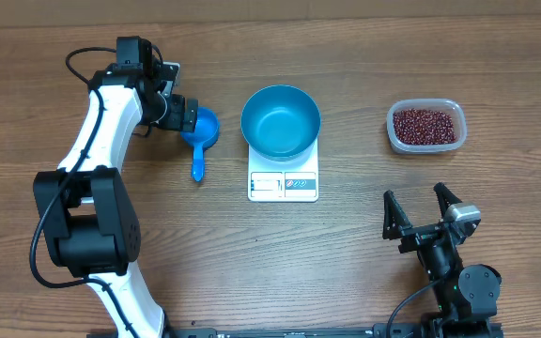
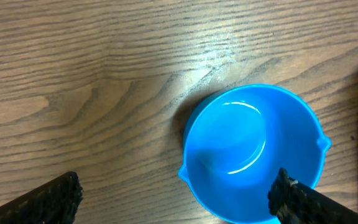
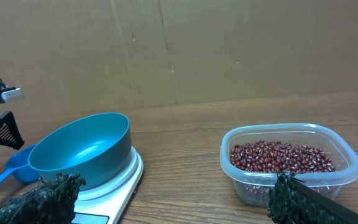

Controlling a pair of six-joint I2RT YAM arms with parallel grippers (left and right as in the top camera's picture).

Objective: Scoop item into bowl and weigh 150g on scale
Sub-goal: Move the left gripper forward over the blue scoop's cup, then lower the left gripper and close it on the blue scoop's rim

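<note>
Far left: left gripper (image 1: 188,119) sits at the bright blue scoop (image 1: 202,131), jaws spread wide, nothing held. In the left wrist view one finger (image 2: 300,199) overlaps the near rim of the scoop cup and the other finger is off to the side over bare wood; contact can't be told. Scoop cup is empty, lying on the table (image 1: 252,268), handle pointing toward the near side.

Centre: teal bowl (image 1: 281,122) sits on top of the white scale (image 1: 283,185), covering its far part; display panel and buttons show on the near edge. Bowl is empty, no beans in it. Scoop is just left of the bowl, not touching.

Right: clear plastic tub (image 1: 394,131) on the table at the far right, well apart from the scale. The beans (image 1: 425,125), all of them, lie in this tub as a loose red-brown layer.

Near right: right gripper (image 1: 414,194) is parked near the table's near edge, fingers fully apart, empty, pointing toward the tub and bowl.
</note>
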